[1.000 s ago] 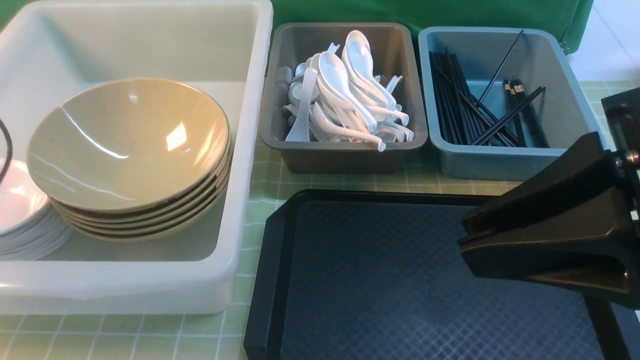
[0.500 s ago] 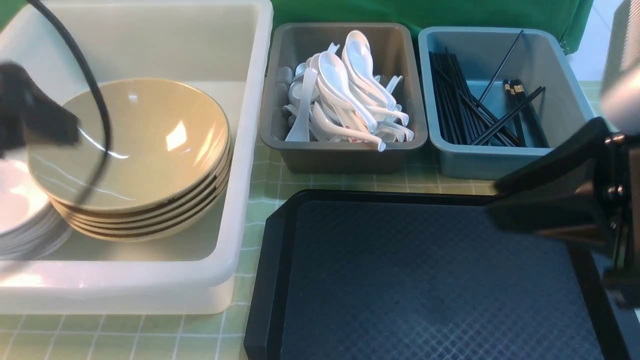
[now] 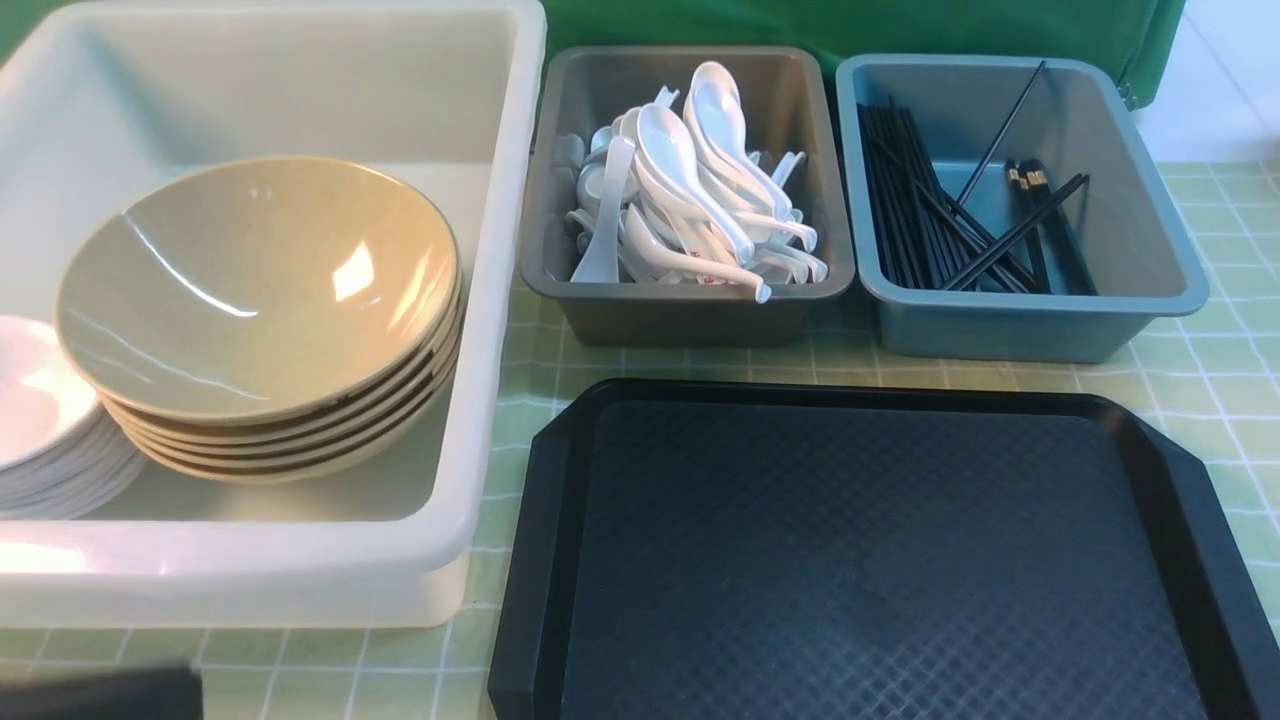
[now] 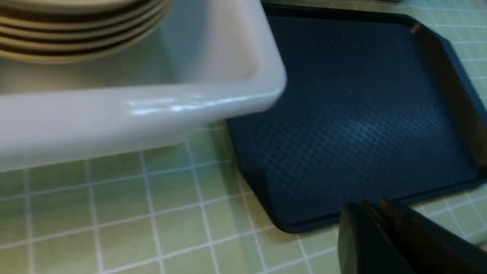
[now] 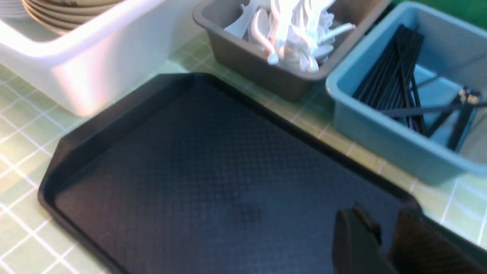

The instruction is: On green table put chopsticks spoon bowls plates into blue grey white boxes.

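Left claw (image 4: 374, 228): high over the green table (image 4: 114, 213), well left of the black tray (image 4: 354, 114). Fingers pressed together, nothing between them. The large white box (image 4: 152, 110) lies beyond it, apart, and is the nearest thing.

Right claw (image 5: 380, 236): hangs above the near part of the black tray (image 5: 198, 171). Fingers (image 5: 354, 236) parted by a narrow gap, nothing visible in it. Clear of every box.

Neither claw shows plainly in the front view; only a dark blurred shape sits at that view's lower left edge.

Black tray (image 3: 860, 560): textured, flat on the table in front of the two small boxes, its left edge just beside the white box.

White box (image 3: 480, 300): left of the table. Holds the bowls (image 3: 250, 290), a stack of five or so tan ones, and, touching them on the left, a stack of white plates (image 3: 40, 430), cut off by the frame edge.

Grey box (image 3: 690, 315): centre, behind the tray. Holds a heap of white spoons (image 3: 690, 180).

Blue box (image 3: 1020, 325): right of the grey box, just beside it. Holds black chopsticks (image 3: 920, 210), most lying lengthwise along its left side, several crossed, one leaning on the far wall.

Green table (image 3: 1210, 340): checked cloth, visible around the boxes.
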You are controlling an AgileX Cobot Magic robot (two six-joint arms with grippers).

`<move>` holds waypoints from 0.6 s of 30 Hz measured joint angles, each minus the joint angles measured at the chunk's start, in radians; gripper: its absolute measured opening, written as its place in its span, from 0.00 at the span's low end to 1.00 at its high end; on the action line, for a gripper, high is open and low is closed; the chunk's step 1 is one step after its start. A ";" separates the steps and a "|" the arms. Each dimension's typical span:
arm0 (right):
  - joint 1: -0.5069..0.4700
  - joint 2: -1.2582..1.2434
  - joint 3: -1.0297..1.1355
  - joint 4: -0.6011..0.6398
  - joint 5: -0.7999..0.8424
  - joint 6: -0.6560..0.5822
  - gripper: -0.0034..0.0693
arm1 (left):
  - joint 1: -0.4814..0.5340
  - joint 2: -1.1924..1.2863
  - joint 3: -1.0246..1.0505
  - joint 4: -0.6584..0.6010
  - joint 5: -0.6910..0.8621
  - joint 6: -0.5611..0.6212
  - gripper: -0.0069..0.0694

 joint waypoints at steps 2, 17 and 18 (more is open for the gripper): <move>0.000 -0.102 0.069 -0.001 0.020 0.042 0.20 | 0.000 -0.060 0.019 -0.023 0.014 0.000 0.09; 0.000 -0.359 0.315 -0.046 -0.197 0.174 0.08 | -0.001 -0.308 0.059 -0.059 0.005 0.000 0.09; 0.000 -0.359 0.317 -0.046 -0.199 0.174 0.08 | -0.001 -0.308 0.059 -0.059 0.005 0.000 0.09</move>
